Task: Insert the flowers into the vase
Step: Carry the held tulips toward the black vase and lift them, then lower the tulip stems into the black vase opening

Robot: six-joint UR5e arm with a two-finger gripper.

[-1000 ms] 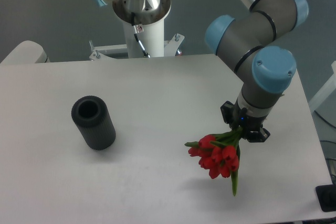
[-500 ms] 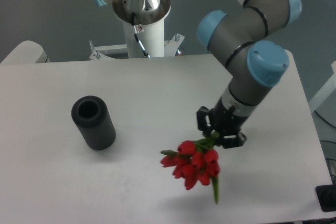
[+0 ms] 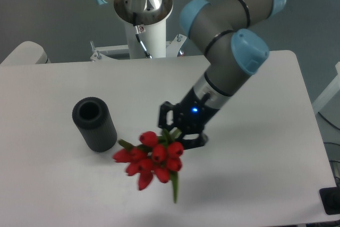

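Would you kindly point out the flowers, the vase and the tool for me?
flowers [image 3: 151, 158], fixed camera, on the cluster of red buds.
vase [image 3: 100, 131], fixed camera, on its black side wall.
tool [image 3: 178, 134], fixed camera, midway between its fingertips, where the stems are clamped.

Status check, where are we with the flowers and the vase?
Gripper shut on the flowers, bunch held above the table. Vase upright, mouth empty, just beside the blooms. Nothing between them.

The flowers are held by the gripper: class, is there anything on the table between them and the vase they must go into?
Nothing visible. The gripper holds the flowers just right of the vase, and only bare table lies between them. The vase's mouth is open and unblocked.
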